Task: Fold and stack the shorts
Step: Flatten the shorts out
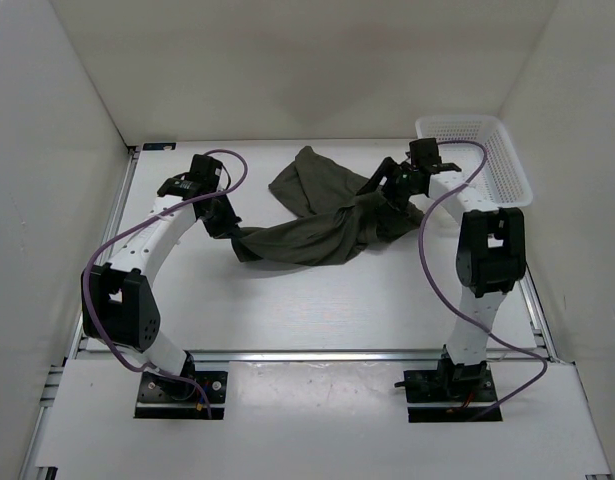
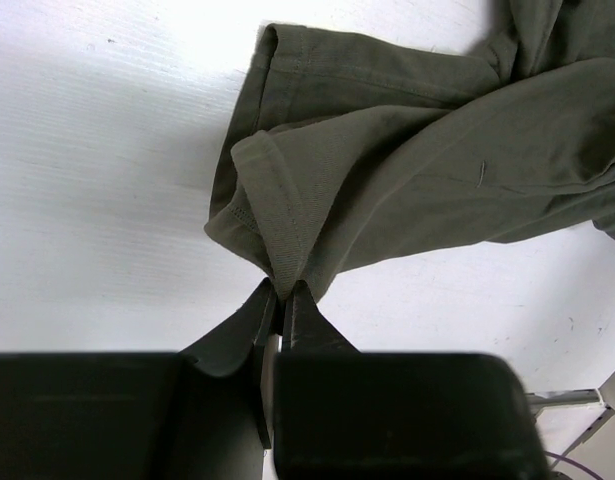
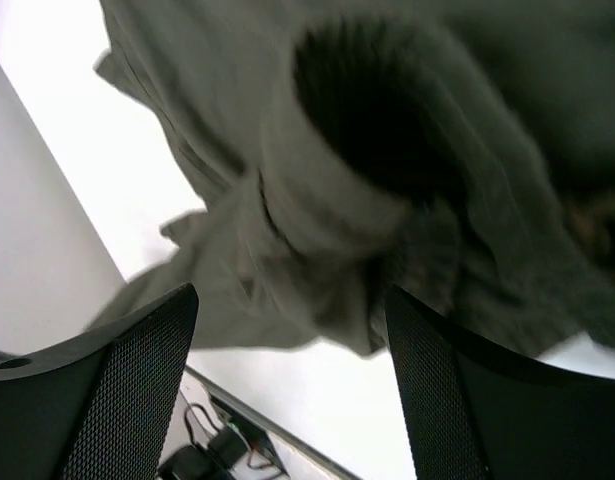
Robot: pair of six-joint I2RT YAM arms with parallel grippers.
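The dark olive-green shorts (image 1: 317, 215) lie crumpled across the middle of the white table. My left gripper (image 1: 225, 226) is shut on a hemmed corner of the shorts (image 2: 287, 230); in the left wrist view its fingertips (image 2: 283, 297) pinch the fabric edge. My right gripper (image 1: 395, 190) hovers at the right end of the shorts. In the right wrist view its fingers (image 3: 147, 360) stand wide apart with bunched fabric (image 3: 367, 200) beyond them and nothing between them.
A white plastic mesh basket (image 1: 505, 160) stands at the back right corner, just beside the right arm. White walls close in the table on three sides. Metal rails (image 1: 327, 354) run along the front edge.
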